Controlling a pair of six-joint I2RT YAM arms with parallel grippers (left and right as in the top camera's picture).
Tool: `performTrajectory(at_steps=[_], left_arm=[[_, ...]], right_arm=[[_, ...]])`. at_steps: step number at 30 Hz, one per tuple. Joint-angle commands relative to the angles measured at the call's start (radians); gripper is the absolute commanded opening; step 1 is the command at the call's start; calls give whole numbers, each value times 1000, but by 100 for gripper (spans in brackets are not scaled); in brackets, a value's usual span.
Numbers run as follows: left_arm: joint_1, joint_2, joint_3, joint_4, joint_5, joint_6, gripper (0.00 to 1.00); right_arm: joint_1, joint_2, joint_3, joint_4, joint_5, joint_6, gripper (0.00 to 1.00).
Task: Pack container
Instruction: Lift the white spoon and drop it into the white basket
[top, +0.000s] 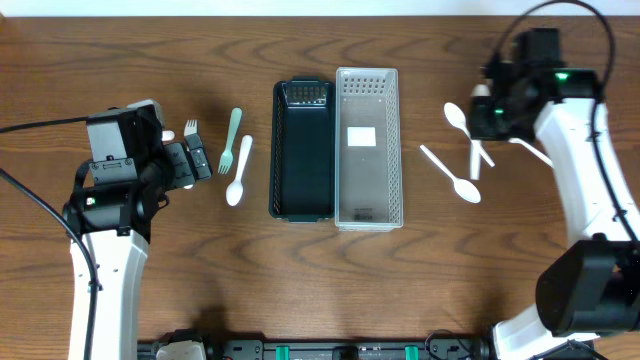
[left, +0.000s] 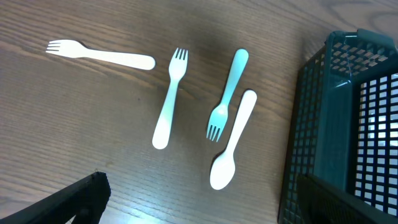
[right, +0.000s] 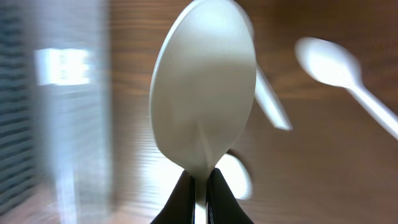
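A dark green basket (top: 303, 150) and a clear white basket (top: 368, 148) stand side by side mid-table. My right gripper (right: 200, 193) is shut on the handle of a white spoon (right: 202, 87) and holds it above the table, right of the white basket (right: 68, 93). In the overhead view the right gripper (top: 482, 112) is over loose white spoons (top: 452, 175). My left gripper (left: 205, 211) is open and empty, above a white spoon (left: 233, 140), a green fork (left: 227, 93) and two white forks (left: 166, 99), left of the dark basket (left: 348, 124).
Another white spoon (right: 339, 68) lies on the wood beyond the held one. Left of the baskets lie the green fork (top: 231, 140) and a white spoon (top: 238, 172). More white cutlery (top: 530, 150) lies under the right arm.
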Motion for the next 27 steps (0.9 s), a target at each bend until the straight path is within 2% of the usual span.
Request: performTrajectory(at_steps=[1, 7, 16, 18, 19, 24, 27], left_arm=[[4, 6, 21, -1, -12, 17, 98], [4, 6, 21, -1, -12, 17, 98], [4, 6, 21, -1, -12, 17, 98], [4, 6, 21, -1, -12, 17, 98], [4, 6, 21, -1, -12, 17, 98], [4, 6, 21, -1, -12, 17, 98], [4, 6, 21, -1, -12, 17, 98]], right_arm=[[123, 27, -2, 34, -86, 105, 1], [296, 76, -2, 173, -71, 311, 1], [381, 237, -2, 234, 26, 415, 2], [380, 255, -2, 246, -7, 400, 19], [380, 254, -2, 253, -27, 369, 38], [378, 192, 33, 254, -49, 229, 49], [367, 113, 53, 254, -49, 185, 48]])
